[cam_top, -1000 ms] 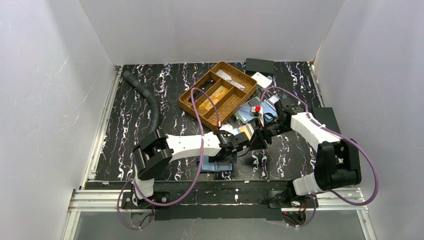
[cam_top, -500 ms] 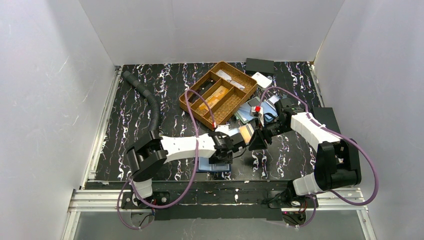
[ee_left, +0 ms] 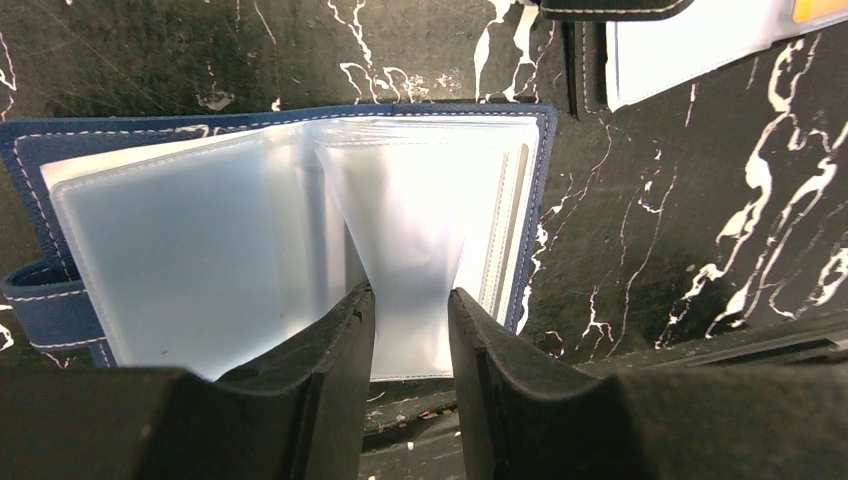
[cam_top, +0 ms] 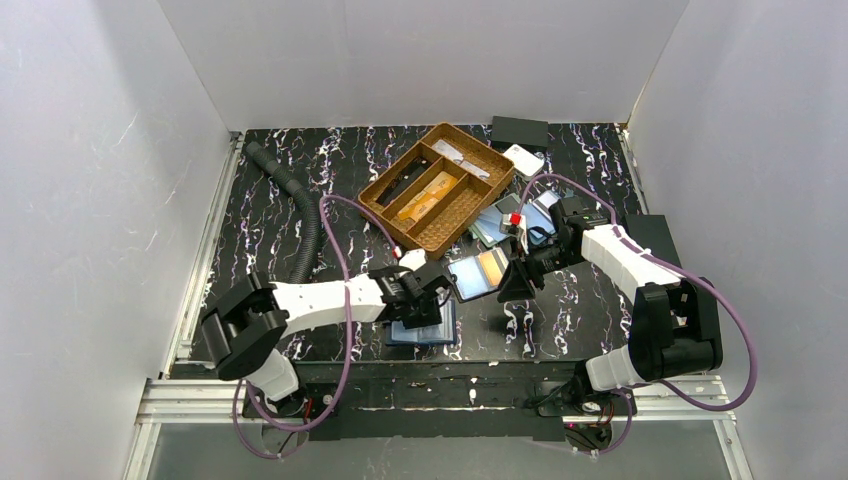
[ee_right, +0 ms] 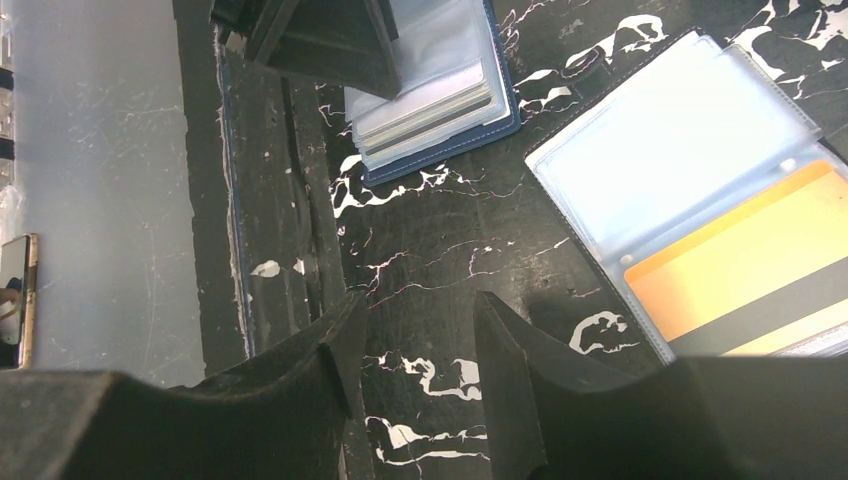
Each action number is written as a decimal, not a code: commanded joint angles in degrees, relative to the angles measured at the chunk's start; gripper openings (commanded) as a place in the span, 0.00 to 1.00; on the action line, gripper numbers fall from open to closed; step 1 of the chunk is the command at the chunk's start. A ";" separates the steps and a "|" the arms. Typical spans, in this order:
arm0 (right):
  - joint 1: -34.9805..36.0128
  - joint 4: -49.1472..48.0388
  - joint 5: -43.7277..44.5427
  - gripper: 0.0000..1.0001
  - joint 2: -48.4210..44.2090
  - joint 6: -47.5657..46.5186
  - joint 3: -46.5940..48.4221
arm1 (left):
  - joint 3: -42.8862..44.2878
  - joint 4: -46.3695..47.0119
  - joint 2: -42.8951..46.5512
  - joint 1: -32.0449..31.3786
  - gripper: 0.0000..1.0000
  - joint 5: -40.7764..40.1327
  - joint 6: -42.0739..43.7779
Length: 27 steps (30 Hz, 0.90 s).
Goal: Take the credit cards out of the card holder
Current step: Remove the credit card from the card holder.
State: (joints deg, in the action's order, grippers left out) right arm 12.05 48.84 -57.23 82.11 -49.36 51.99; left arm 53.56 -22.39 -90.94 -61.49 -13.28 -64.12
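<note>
**Orange card sits in its pocket, between my two claws**

At the far left of the worktop (cam_top: 255, 190) lies a black ribbed hose (cam_top: 305, 220). My left claw (ee_left: 410, 300) is above the blue holder (ee_left: 45, 300), which lies open close to the near edge. This claw is closed on one clear sleeve (ee_left: 400, 200) of that holder, and the sleeve is squeezed narrow between both fingers. Farther away, in the middle, stands a brown basket (cam_top: 400, 232). To the right of the blue holder is the open card holder (cam_top: 462, 280). The orange credit card (ee_right: 740, 250) is inside its clear pocket, with a dark stripe across it. My right claw (ee_right: 420, 300) is just right of this holder. Its jaws are a little apart and hold nothing; between them I see only worktop.
</note>
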 commanded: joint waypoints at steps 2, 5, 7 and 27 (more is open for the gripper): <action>-0.19 1.57 -2.09 0.52 0.07 -1.28 1.54 | -6.31 6.93 5.39 2.66 0.31 4.18 0.35; -0.19 1.73 -2.18 0.52 0.18 -1.50 1.53 | -10.74 11.52 8.37 4.29 0.32 6.44 -0.12; -0.19 1.93 -2.27 0.52 0.19 -1.66 1.60 | -13.80 14.31 10.45 5.38 0.32 7.63 -0.88; -0.19 3.39 -2.88 0.53 0.91 -3.21 1.91 | -22.12 3.99 26.28 9.58 0.43 0.96 -1.53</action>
State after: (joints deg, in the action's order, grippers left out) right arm 12.05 50.96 -58.28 82.65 -51.29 51.99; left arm 31.22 -11.05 -67.85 -52.51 -7.29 -66.48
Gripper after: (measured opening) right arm 0.526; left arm 0.435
